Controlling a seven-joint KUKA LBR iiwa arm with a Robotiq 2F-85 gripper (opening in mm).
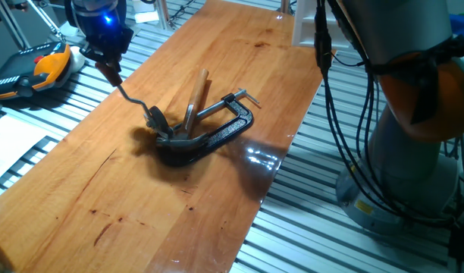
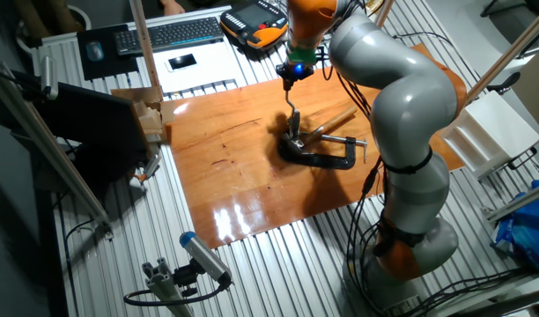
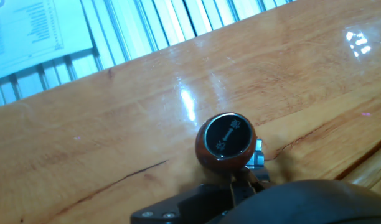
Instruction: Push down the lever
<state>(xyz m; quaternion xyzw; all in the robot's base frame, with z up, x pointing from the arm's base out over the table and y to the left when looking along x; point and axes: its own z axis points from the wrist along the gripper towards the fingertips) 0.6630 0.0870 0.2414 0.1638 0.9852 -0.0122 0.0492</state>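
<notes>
Where the lever (image 1: 133, 101) rises from its bracket mid-desk, its reddish knob (image 3: 225, 140) sits at the hand (image 1: 111, 72); whether the fingers are open or closed cannot be told. Just beside lie a black C-clamp (image 1: 217, 129) and wooden-handled hammer (image 1: 195, 95) on the desk (image 1: 103, 205).

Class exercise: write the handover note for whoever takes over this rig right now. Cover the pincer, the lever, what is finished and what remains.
Pincer: right at the lever's knob; whether it is open or shut cannot be told.
Lever: rod slopes up from its bracket beside the black C-clamp and wooden-handled hammer on the table.
Done: approach to the knob.
Left: the lever looks raised, so the downward push probably remains.
</notes>
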